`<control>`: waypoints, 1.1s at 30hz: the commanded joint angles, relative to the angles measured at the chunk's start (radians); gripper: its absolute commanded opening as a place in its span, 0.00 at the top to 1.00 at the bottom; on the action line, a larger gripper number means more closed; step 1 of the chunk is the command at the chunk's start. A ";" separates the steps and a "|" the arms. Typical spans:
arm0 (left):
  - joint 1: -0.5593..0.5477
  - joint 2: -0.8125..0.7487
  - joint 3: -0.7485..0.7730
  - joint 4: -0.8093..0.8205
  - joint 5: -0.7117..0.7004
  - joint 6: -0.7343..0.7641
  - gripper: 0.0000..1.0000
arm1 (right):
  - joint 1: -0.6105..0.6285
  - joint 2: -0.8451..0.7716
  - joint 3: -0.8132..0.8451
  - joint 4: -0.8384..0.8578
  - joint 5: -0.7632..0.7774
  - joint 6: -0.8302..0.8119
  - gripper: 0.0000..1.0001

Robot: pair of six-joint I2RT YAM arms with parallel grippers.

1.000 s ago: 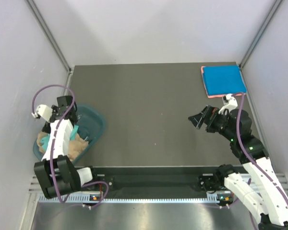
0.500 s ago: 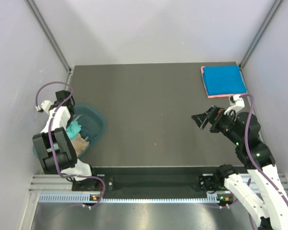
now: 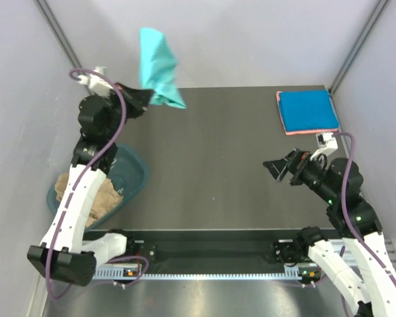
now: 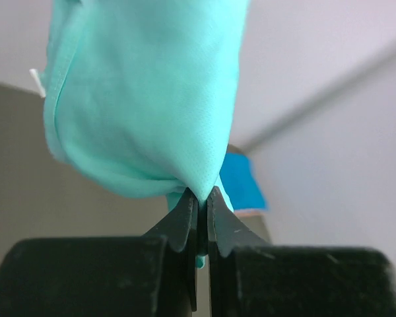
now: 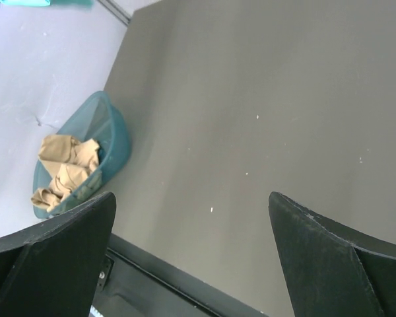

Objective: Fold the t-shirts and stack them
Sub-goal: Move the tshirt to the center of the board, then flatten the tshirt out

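Observation:
My left gripper (image 3: 144,99) is raised high over the table's back left, shut on a teal-green t-shirt (image 3: 158,66) that swings in the air. In the left wrist view the cloth (image 4: 145,99) bunches out from between the closed fingertips (image 4: 202,198), with a white label (image 4: 34,79) at its edge. A folded bright blue t-shirt (image 3: 307,111) lies at the back right corner on a pink one, of which only the edge (image 3: 310,132) shows. A tan t-shirt (image 3: 99,198) is crumpled in the tub. My right gripper (image 3: 277,166) hovers open and empty over the table's right side (image 5: 191,218).
The translucent teal tub (image 3: 135,173) stands at the table's left edge, also in the right wrist view (image 5: 115,129) with the tan cloth (image 5: 66,168) inside. Grey walls close in left, right and behind. A black rail (image 3: 211,247) runs along the near edge.
My left gripper shut on the teal-green t-shirt in the tub and swung it up and back, high over the back left. The right arm shifted only slightly.

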 commanded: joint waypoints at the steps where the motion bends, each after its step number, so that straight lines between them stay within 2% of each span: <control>1: -0.128 -0.026 -0.031 0.266 0.264 -0.029 1.00 | 0.011 -0.045 0.071 0.009 0.021 0.001 0.00; 3: -0.156 -0.025 -0.091 0.297 0.318 -0.070 0.96 | 0.011 -0.051 0.083 -0.019 0.050 0.016 0.00; 4: -0.191 -0.021 -0.193 0.346 0.344 -0.086 0.85 | 0.012 -0.051 0.083 -0.046 0.079 0.024 0.00; 6: -0.227 -0.012 -0.311 0.391 0.401 -0.075 0.71 | 0.012 -0.055 0.072 -0.077 0.104 0.041 0.00; 8: -0.279 0.021 -0.448 0.364 0.436 -0.040 0.54 | 0.012 -0.051 0.061 -0.128 0.127 0.047 0.00; 10: -0.316 0.041 -0.551 0.322 0.409 0.000 0.51 | 0.012 -0.051 0.031 -0.171 0.164 0.059 0.00; 12: -0.355 0.032 -0.617 0.250 0.316 0.032 0.48 | 0.011 -0.052 -0.010 -0.192 0.201 0.082 0.01; 15: -0.424 0.022 -0.643 0.170 0.187 0.087 0.36 | 0.011 -0.022 -0.061 -0.206 0.288 0.130 0.04; 18: -0.486 0.061 -0.620 0.087 0.108 0.127 0.36 | 0.012 0.063 -0.112 -0.145 0.293 0.171 0.15; 20: -0.495 0.093 -0.623 0.093 0.107 0.120 0.36 | 0.014 0.175 -0.138 -0.079 0.271 0.191 0.19; 23: -0.501 0.172 -0.661 0.191 0.120 0.101 0.36 | 0.032 0.345 -0.204 0.036 0.265 0.243 0.21; 26: -0.501 0.261 -0.646 0.263 0.116 0.104 0.36 | 0.047 0.508 -0.198 0.128 0.316 0.239 0.20; 29: -0.501 0.369 -0.554 0.241 0.101 0.126 0.36 | 0.048 0.652 -0.137 0.263 0.354 0.094 0.19; 30: -0.501 0.421 -0.495 0.227 0.090 0.130 0.36 | 0.046 0.694 -0.071 0.292 0.342 0.055 0.20; 33: -0.495 0.518 -0.387 0.181 0.022 0.135 0.36 | 0.043 0.864 0.090 0.283 0.336 -0.069 0.23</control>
